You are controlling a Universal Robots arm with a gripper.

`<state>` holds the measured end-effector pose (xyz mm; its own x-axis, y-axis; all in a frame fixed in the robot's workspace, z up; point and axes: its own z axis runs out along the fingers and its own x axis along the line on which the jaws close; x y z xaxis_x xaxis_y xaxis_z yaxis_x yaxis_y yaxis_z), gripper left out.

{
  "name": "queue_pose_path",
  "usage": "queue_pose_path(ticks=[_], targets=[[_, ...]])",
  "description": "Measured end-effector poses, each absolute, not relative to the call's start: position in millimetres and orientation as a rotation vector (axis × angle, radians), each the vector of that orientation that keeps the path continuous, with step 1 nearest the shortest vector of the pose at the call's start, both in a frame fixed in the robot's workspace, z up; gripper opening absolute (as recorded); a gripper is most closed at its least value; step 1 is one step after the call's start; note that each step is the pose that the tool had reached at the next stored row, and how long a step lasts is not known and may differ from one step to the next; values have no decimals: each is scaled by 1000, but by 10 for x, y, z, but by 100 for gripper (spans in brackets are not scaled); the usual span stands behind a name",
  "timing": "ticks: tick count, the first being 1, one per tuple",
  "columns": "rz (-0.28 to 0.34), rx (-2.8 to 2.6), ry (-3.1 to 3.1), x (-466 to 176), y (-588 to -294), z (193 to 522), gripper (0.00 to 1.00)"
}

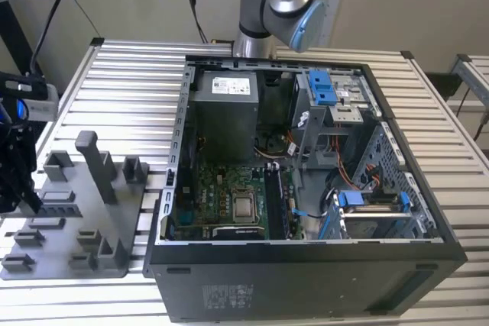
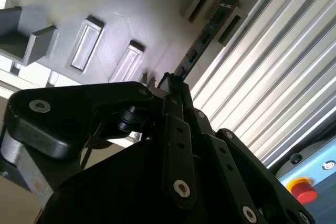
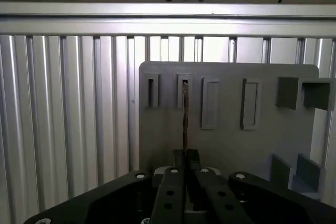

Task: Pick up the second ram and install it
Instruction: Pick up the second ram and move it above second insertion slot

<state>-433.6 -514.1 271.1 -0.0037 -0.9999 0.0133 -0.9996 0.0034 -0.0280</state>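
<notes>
Over the slatted table [image 1: 122,89], the pincer [image 3: 186,153] grips the second ram [image 3: 185,103].

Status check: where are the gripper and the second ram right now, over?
Gripper shut on second ram. Ram on edge in grey fixture tray slot. Open computer case at the exterior view's right.

Grey fixture tray [image 3: 226,145], silver ribbed table [image 3: 63,103], black hand [image 3: 185,155], black computer case [image 1: 290,280] (its latches [image 1: 322,85] blue), dark green-black second ram [image 3: 185,109].
</notes>
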Motion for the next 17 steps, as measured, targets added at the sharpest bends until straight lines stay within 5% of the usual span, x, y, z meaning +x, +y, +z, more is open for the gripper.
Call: queue_pose_path(ticks=[17], targets=[[-46, -2210, 2218, -4336, -5141, 3193, 14]])
